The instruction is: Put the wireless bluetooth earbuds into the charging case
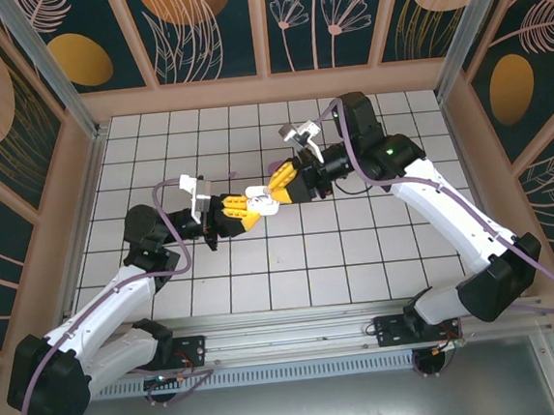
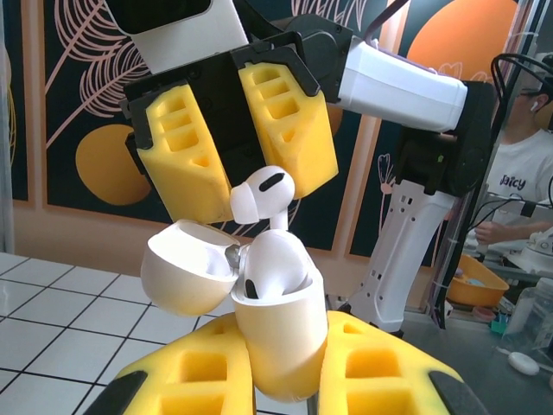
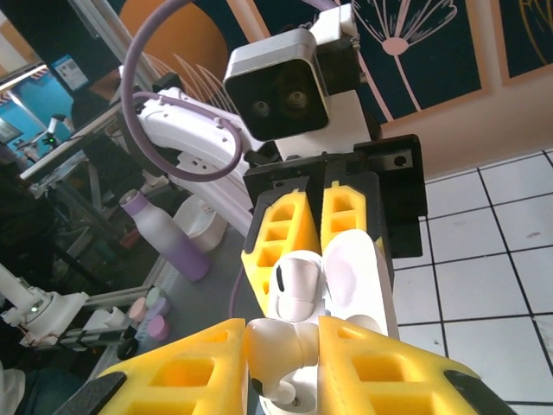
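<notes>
Both arms meeting above the middle of the tiled table [image 1: 291, 255], tips almost nose to nose.

Left gripper [image 1: 251, 208]: clamped tight on the charging case [image 2: 281, 346], yellow fingers [image 2: 415, 367] pressed against either side of the lower shell. Case upright in the left wrist view and held up off the tiles. Lid [image 2: 186, 268] hinged open, swung out to the left. One earbud [image 2: 275, 264] sitting in a case slot, rounded head poking above the rim.

Right gripper [image 1: 277, 188]: closed on a second earbud [image 2: 259, 192], pinched at the head between yellow pads [image 2: 289, 130]. Held directly over the open case, stem pointing down. Stem tip at or just above the seated bud; can't tell contact from these angles. Not in its slot yet.

Right wrist view: same bud pinched low in frame between that gripper's own fingers. Case and open lid just beyond it, left gripper's fingers behind those, left wrist camera [image 3: 281, 91] on top.

Top view: case as a small white blob between the two sets of yellow fingers, near the table centre.

Background: person [image 2: 527, 173] at a bench far right in the left wrist view. Purple bottle [image 3: 164, 233] on a bench in the right wrist view.
</notes>
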Controlling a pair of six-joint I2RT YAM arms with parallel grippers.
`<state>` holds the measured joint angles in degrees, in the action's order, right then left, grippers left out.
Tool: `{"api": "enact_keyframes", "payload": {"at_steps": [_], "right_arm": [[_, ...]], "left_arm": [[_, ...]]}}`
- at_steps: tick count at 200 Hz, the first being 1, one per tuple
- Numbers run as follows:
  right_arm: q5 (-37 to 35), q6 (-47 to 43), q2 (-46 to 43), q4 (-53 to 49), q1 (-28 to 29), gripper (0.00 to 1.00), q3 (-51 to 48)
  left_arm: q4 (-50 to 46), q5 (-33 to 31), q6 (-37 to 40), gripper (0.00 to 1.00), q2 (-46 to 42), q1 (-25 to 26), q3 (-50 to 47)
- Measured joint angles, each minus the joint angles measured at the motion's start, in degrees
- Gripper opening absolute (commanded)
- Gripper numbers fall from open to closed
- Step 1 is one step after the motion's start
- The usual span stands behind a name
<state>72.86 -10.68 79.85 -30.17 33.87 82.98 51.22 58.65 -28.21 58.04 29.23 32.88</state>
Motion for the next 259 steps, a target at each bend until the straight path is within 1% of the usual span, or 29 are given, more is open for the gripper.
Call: {"api": "enact_keyframes", "payload": {"at_steps": [48, 69, 96, 143, 158, 177, 207, 259], "right_arm": [[-7.54, -3.06, 0.22, -4.92, 1.03, 0.25, 0.76], [-9.51, -3.67, 0.74, -5.88, 1.36, 0.33, 0.92], [-11.43, -3.96, 1.16, -6.1, 1.95, 0.4, 0.92], [-13.62, -3.93, 1.16, -5.55, 2.71, 0.41, 0.87], [-14.32, -3.54, 1.11, -4.74, 2.86, 0.42, 0.7], [-15.06, -2.32, 0.61, -3.04, 3.02, 0.46, 0.02], [-17.66, 0.33, -1.64, 0.79, 3.61, 0.5, -1.88], [-23.41, 4.92, -3.61, 6.8, 3.41, 0.51, -3.32]], "left_arm": [[-3.61, -0.52, 2.95, 0.0, 0.42, -0.11, 0.0], [-4.9, -0.66, 3.85, 0.0, 0.74, -0.28, 0.0], [-6.58, -1.01, 4.72, 0.0, 0.9, -0.42, 0.0], [-9.11, -1.79, 6.73, 0.0, 0.76, -0.42, 0.0], [-9.51, -2.38, 7.28, 0.0, 0.57, -0.42, 0.0], [-9.53, -3.15, 7.63, 0.0, 0.46, -0.42, -0.02], [-8.81, -4.11, 7.63, 0.0, 0.46, -0.39, -0.37], [-3.87, -3.21, 7.87, 0.0, 0.33, 0.9, -0.48]]}}
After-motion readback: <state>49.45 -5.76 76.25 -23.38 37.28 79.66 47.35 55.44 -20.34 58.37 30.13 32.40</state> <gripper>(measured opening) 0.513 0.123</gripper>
